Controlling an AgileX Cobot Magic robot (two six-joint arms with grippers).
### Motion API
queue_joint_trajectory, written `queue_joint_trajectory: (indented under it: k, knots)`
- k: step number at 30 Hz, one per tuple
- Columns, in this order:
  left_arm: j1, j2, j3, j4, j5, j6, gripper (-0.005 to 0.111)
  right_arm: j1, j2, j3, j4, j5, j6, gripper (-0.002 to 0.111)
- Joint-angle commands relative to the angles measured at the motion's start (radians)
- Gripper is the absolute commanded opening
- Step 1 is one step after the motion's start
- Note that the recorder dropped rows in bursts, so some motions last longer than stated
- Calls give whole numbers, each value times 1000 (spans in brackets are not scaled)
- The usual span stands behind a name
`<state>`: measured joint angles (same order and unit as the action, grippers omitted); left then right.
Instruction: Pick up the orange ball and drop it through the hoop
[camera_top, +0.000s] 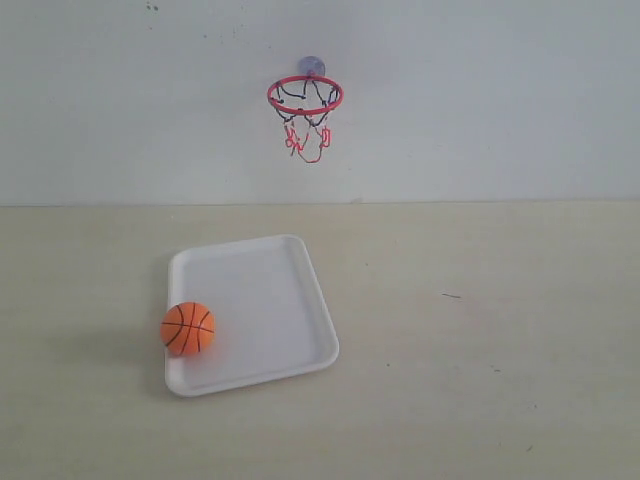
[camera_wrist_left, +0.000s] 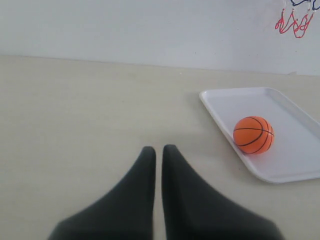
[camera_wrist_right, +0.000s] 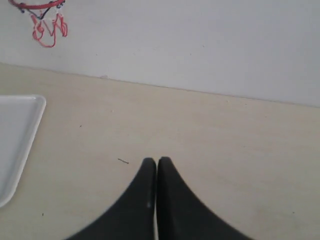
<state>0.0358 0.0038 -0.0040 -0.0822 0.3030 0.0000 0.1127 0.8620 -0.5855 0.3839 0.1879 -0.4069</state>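
The orange ball (camera_top: 188, 328) (camera_wrist_left: 253, 134) rests at the left edge of a white tray (camera_top: 270, 290) (camera_wrist_left: 295, 155) on the beige table. High on the white wall hangs the hoop (camera_top: 305, 96) with its red rim, string net and bluish suction cup; only its net (camera_wrist_left: 294, 21) shows in the left wrist view, and its rim and net (camera_wrist_right: 44, 17) in the right wrist view. My left gripper (camera_wrist_left: 158, 149) is shut, empty, well short of the ball. My right gripper (camera_wrist_right: 156, 160) is shut, empty, over bare table. Neither gripper shows in the exterior view.
The wall meets the table along a line behind the tray. A corner of the tray (camera_wrist_right: 15, 140) lies off to one side of the right gripper. A small dark mark (camera_top: 452, 296) (camera_wrist_right: 123, 161) sits on the table.
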Motion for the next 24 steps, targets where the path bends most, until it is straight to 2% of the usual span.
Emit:
queue_joint_trajectory:
  k: [1, 5, 8, 11, 15, 16, 17, 19, 23, 24]
  knots:
    - [3, -4, 4, -3, -12, -7, 4, -1, 60, -11, 59, -92, 58, 0]
    - [3, -4, 4, -3, -12, -7, 4, -1, 127, -11, 59, -154, 63, 0]
    - [3, -4, 4, -3, -12, -7, 4, -1, 209, -36, 59, -150, 138, 0]
    - [3, -4, 4, -3, -12, -7, 4, 1, 320, -97, 61, -71, 174, 0]
    - [3, -4, 4, -3, -12, -7, 4, 3, 511, -247, 82, 161, 147, 0]
    - [3, -4, 4, -3, -12, -7, 4, 12, 550, -284, 87, 206, 116, 0]
    - [3, -4, 4, -3, -12, -7, 4, 42, 641, -374, 115, 303, 1, 0]
    - [3, -4, 4, -3, -12, -7, 4, 90, 722, -458, 157, 370, -132, 0]
    - [3, -4, 4, -3, -12, -7, 4, 219, 846, -591, 162, 427, -374, 0]
    - [3, -4, 4, -3, -12, -7, 4, 294, 895, -640, 162, 423, -440, 0]
